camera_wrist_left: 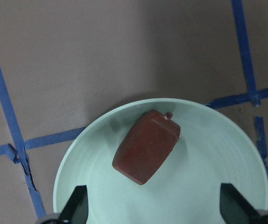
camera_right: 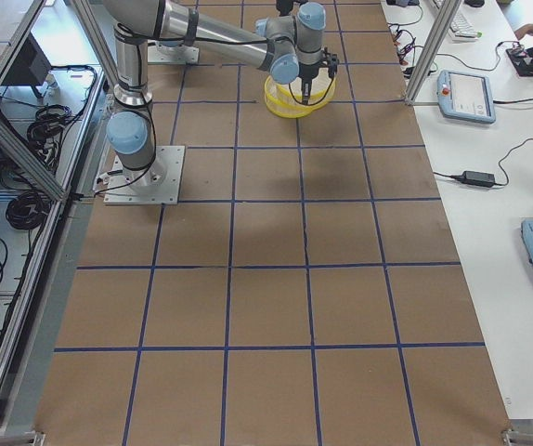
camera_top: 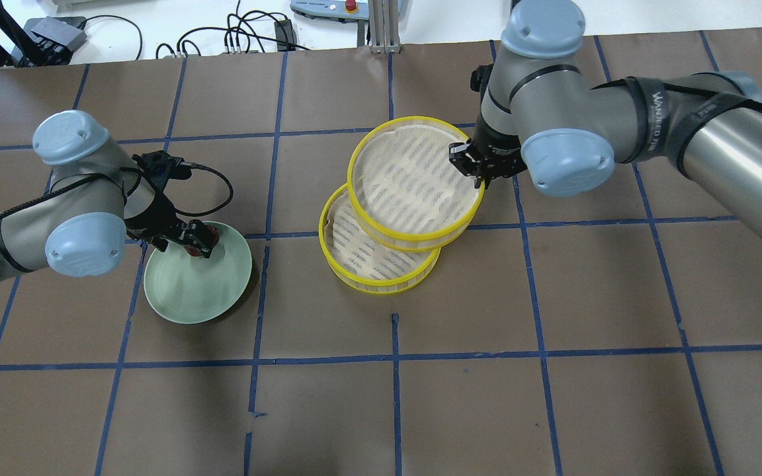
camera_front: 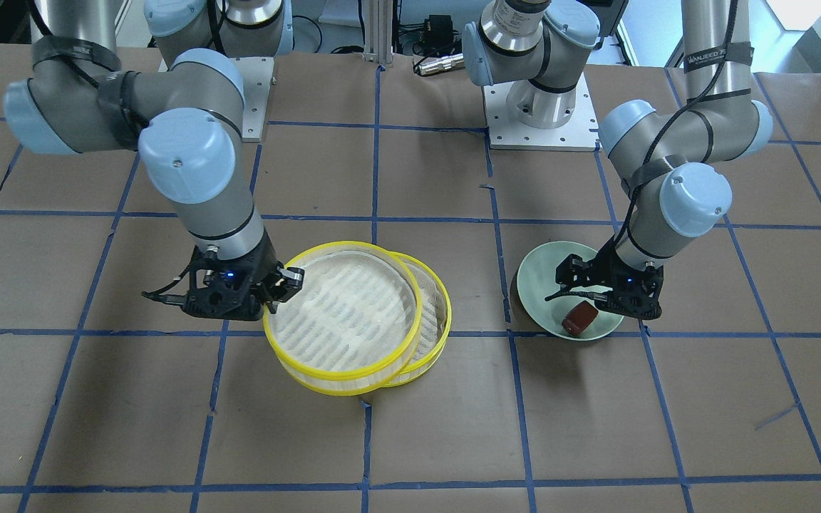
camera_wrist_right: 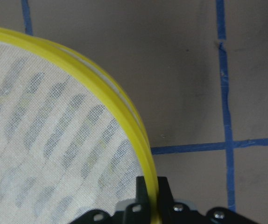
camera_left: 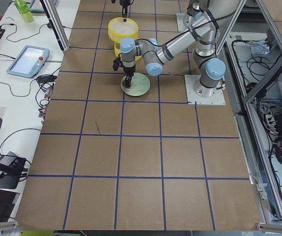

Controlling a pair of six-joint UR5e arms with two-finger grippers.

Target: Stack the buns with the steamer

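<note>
By my reading you are partway through, with nothing stacked square yet. Your right pincer point(camera_wrist_right: 149, 187) is clamped on the yellow rim of the upper steamer tray point(camera_front: 343, 310), one finger on each side of the wall. That tray sits offset over the lower steamer tray point(camera_top: 361, 259), covering most of it. I cannot tell whether the two touch.

Your left pincer point(camera_wrist_left: 155, 207) hangs over the pale green plate point(camera_wrist_left: 208, 172) with its fingers spread wide and nothing in them. The reddish-brown bun point(camera_wrist_left: 145, 147) lies on its side on the plate, just ahead of the fingertips, and is the only thing on it.

The mesh that shows in both trays is bare. No white bun shows anywhere; it may be under the upper tray.

What I judge is left: grasp the brown bun, load it into a tray, and align the trays on the worktop point(camera_front: 596, 427).
</note>
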